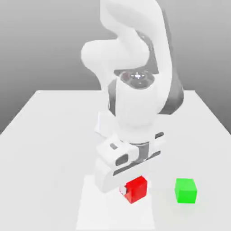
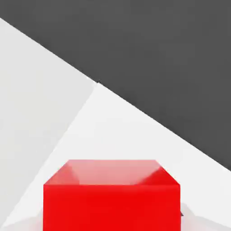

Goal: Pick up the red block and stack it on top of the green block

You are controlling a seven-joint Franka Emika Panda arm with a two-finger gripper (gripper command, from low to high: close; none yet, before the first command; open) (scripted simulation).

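The red block [image 1: 137, 189] sits low near the table's front edge, directly under the white hand. My gripper [image 1: 133, 188] is shut on it, and one white fingertip [image 1: 122, 189] shows against the block's side on the exterior view's left. The hand view has the red block [image 2: 111, 198] close up, its top face lit. The green block [image 1: 186, 190] rests alone on the table to the exterior view's right of the red one, about a block's width away, with nothing touching it.
The white table [image 1: 45, 135] stretches back and to both sides of the arm. The arm's base and bulky links [image 1: 135, 103] rise behind the blocks. In the hand view the table's edge [image 2: 135, 113] meets dark floor beyond.
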